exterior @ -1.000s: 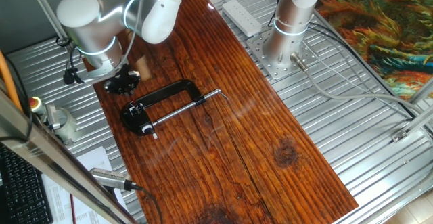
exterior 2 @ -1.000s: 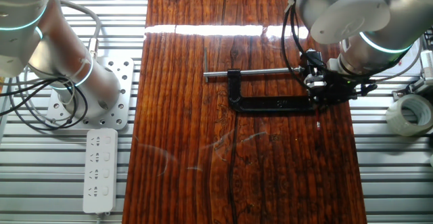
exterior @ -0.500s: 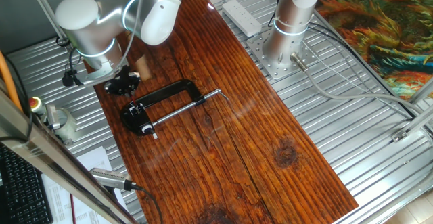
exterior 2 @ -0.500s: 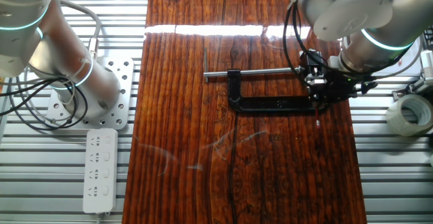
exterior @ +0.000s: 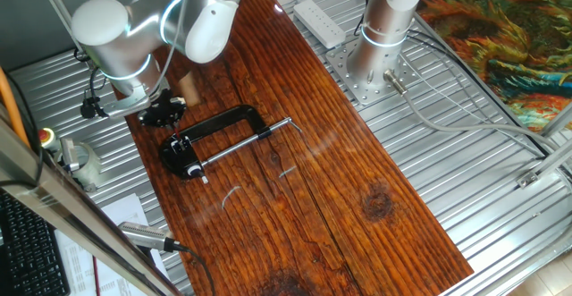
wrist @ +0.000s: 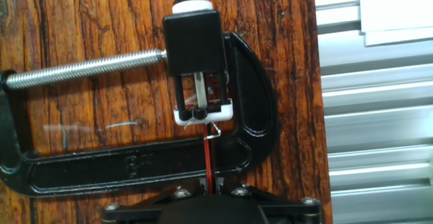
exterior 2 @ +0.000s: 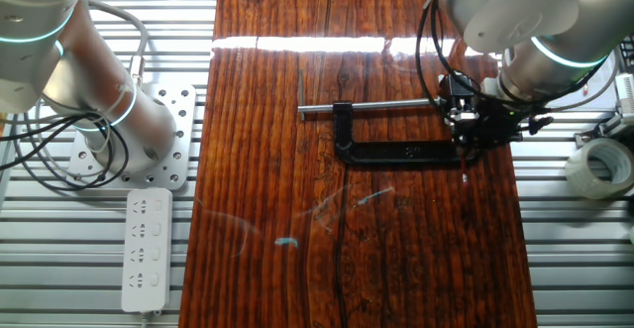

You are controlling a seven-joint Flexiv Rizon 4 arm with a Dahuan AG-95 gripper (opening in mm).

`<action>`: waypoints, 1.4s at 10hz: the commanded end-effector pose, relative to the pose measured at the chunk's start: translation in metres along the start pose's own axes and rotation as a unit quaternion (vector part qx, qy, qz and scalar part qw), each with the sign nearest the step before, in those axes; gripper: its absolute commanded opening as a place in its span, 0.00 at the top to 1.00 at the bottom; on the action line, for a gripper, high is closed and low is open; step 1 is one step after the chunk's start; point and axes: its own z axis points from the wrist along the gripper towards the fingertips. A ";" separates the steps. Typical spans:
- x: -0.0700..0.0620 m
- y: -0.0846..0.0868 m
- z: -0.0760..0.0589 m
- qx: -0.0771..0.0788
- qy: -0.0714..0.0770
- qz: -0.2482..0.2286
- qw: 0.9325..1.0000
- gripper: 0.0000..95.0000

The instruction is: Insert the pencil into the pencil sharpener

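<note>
Insertion step in hand. Red pencil (wrist: 208, 158) gripped in the clenched jaws of the gripper (wrist: 210, 187), pointing at the pencil sharpener (wrist: 196, 65) fixed in the black C-clamp (wrist: 135, 166); tip just beside the opening. Next: keep straight alignment, then push gently forward into the hole.

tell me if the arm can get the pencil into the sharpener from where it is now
Probably yes. In the hand view the red pencil runs from the gripper straight toward the sharpener held in the black clamp, and nothing sits between tip and opening.
</note>
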 end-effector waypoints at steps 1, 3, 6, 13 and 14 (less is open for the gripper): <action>-0.004 -0.001 -0.001 -0.001 -0.001 0.005 1.000 1.00; -0.008 -0.001 -0.004 -0.002 0.002 0.004 1.000 1.00; -0.010 0.000 -0.005 -0.003 0.003 0.005 1.000 1.00; -0.014 0.000 -0.005 -0.007 0.005 0.013 1.000 1.00; -0.014 0.000 -0.005 -0.007 0.005 0.014 1.000 1.00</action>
